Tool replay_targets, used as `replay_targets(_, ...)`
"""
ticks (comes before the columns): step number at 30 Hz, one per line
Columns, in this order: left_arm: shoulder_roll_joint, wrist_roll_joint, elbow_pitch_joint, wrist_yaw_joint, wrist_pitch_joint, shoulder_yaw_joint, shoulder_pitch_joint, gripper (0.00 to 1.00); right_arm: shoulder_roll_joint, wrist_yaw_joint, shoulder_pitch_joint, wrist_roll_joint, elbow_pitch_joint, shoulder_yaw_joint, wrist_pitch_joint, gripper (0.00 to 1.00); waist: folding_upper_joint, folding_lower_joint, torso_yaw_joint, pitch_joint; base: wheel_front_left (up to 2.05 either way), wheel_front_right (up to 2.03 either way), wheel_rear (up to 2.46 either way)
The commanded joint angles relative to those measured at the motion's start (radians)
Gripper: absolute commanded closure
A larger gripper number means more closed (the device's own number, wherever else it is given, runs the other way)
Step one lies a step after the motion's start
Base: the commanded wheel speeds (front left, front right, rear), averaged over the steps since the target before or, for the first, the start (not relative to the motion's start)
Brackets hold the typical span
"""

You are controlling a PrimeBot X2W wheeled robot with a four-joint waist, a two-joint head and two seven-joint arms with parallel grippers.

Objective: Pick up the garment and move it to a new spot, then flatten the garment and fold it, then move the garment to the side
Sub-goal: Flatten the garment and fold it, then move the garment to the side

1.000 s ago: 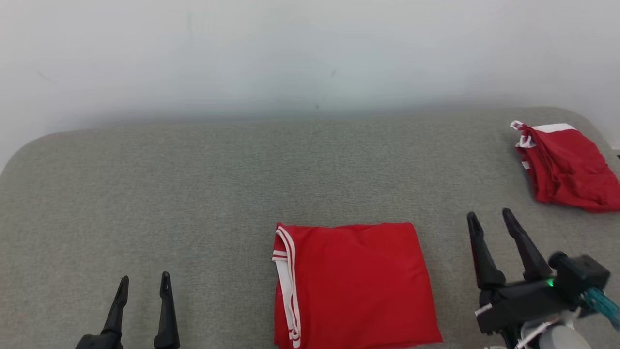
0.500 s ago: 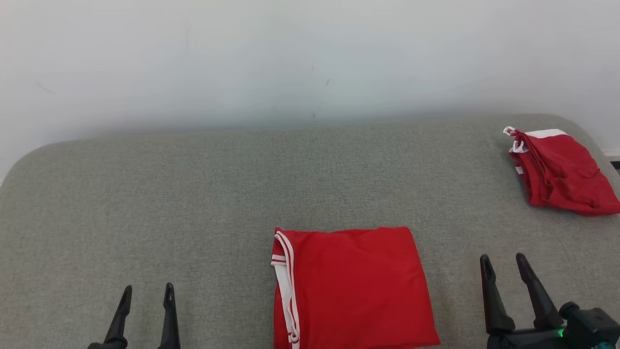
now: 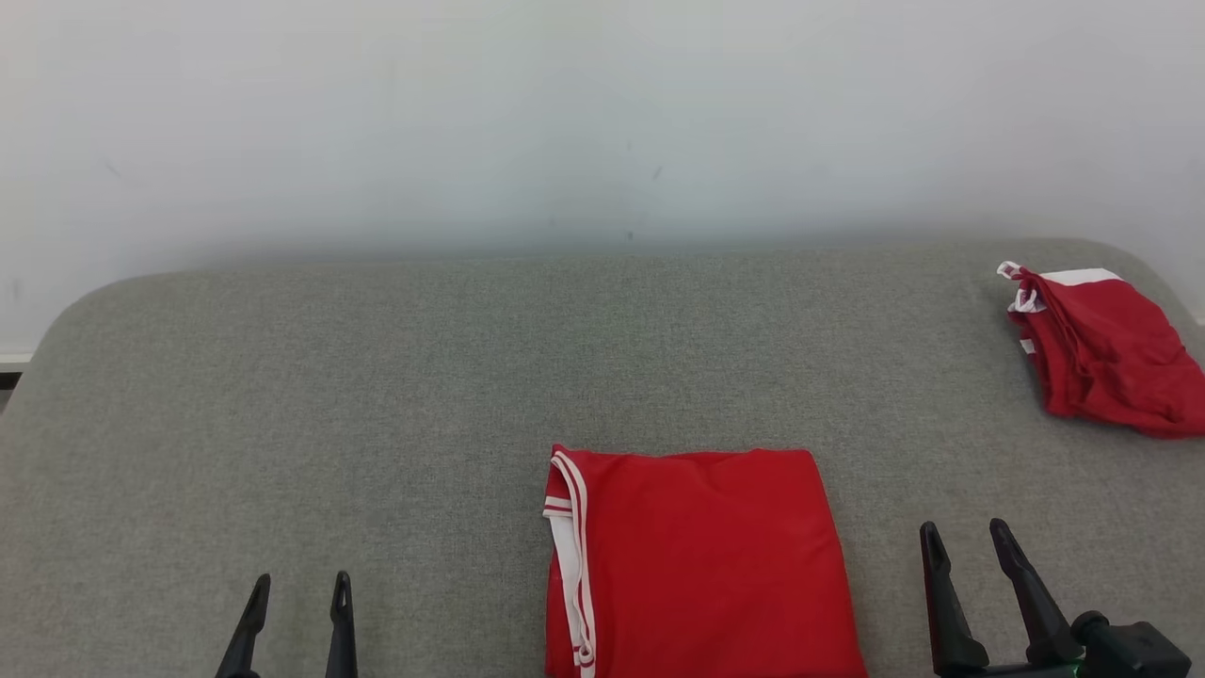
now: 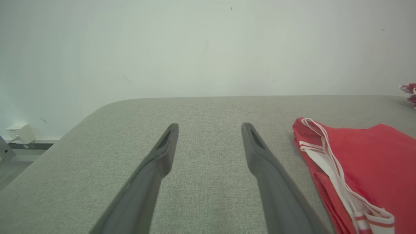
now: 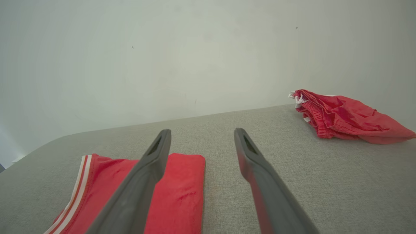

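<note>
We start at the left. The left gripper [image 3: 300, 582] sits at the lower left edge of the head view, above the grey fabric-covered table [image 3: 377, 395]. Its two fingers are spread apart with nothing between them. In the left wrist view the left gripper [image 4: 210, 126] points toward the pale wall [image 4: 195, 48], with bare table surface visible in the gap. We see a small white box [image 4: 19, 133] low against the wall, past the table's left corner.

At the centre, near the table's front edge, lies the garment [image 3: 701, 565]. It is red, folded into a flat, roughly square shape. White stripes run along its left edge. In the left wrist view the garment [image 4: 367, 156] lies just to the right of the right finger, apart from it.

To the right of the garment, the right gripper [image 3: 964, 529] sits at the lower right of the head view. Its fingers are likewise spread and hold nothing. In the right wrist view the right gripper [image 5: 202, 131] hovers over the table; its left finger overlaps the garment [image 5: 182, 191], but it does not touch the cloth.

At the far right, near the table's back corner, a second garment [image 3: 1101, 348] lies bunched. It is red with white trim and well apart from both grippers. We see the second garment [image 5: 341, 118] also at the upper right of the right wrist view.
</note>
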Motion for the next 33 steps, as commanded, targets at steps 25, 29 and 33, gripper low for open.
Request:
replay_targets(25,-0.002,-0.018,0.017,0.005,-0.003,-0.031,-0.038,0.0,-0.003,-0.002,-0.278,-0.026,0.29,0.03,0.222,0.0,0.0,0.0,0.067,0.038,0.0,0.0,0.0)
replay_targets(29,-0.003,-0.021,0.019,0.009,-0.003,-0.046,-0.048,0.0,-0.006,-0.002,-0.331,-0.018,0.403,0.039,0.251,0.0,0.0,0.0,0.092,0.057,0.0,0.0,0.0)
replay_targets(33,-0.004,-0.027,0.021,0.011,-0.003,-0.051,-0.055,0.0,-0.006,-0.002,-0.366,-0.02,0.518,0.037,0.261,0.0,0.0,0.0,0.106,0.068,0.0,0.0,0.0)
